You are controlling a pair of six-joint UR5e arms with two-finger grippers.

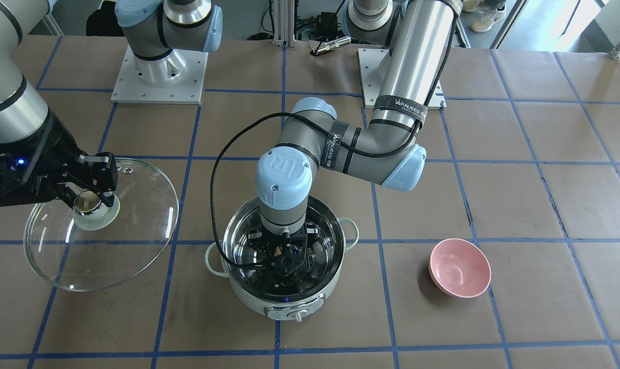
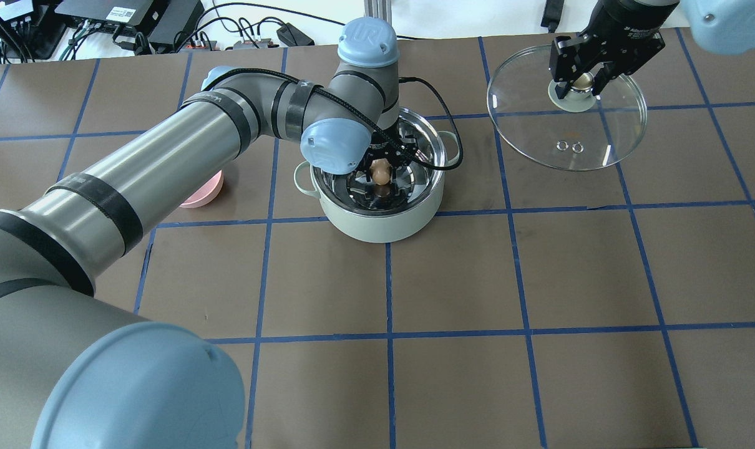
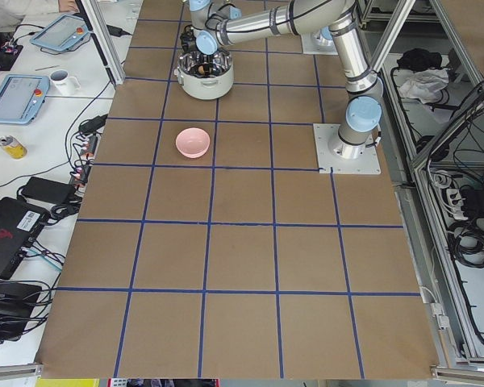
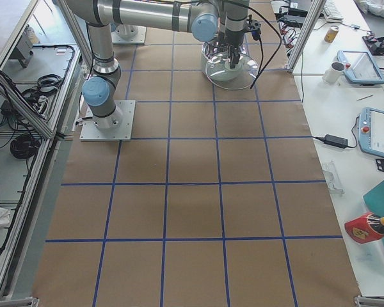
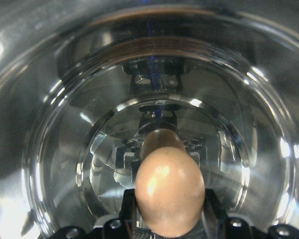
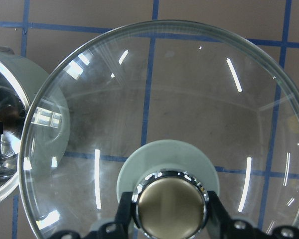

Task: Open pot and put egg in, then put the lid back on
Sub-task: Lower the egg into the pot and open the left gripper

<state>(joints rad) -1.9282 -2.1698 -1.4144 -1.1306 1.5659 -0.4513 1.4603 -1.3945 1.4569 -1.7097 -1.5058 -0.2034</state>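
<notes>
With the left gripper (image 2: 382, 178) clamped on the egg (image 5: 170, 191) inside the pot (image 2: 384, 229) (right gripper (image 2: 580, 85) grasping the lid (image 2: 565, 140) by its knob), the release was best made low and gentle.

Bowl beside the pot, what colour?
The bowl is pink, clearest in the front-facing view.

Pot (image 1: 251, 303) mouth blocked by left arm (image 1: 284, 179) wrist; lid (image 1: 136, 241) off aside; bowl (image 1: 459, 267) seemingly well clear.

A brown counter (image 3: 242, 258) bears a blue tape grid (image 3: 226, 223). Along one side of the counter stands a white desk (image 3: 48, 129) with pendants (image 3: 16, 97), a mug (image 3: 62, 79), a can (image 3: 12, 147) and cables. Aluminium posts (image 3: 395, 36) line the counter's other side, over grey floor (image 4: 13, 211).
</notes>
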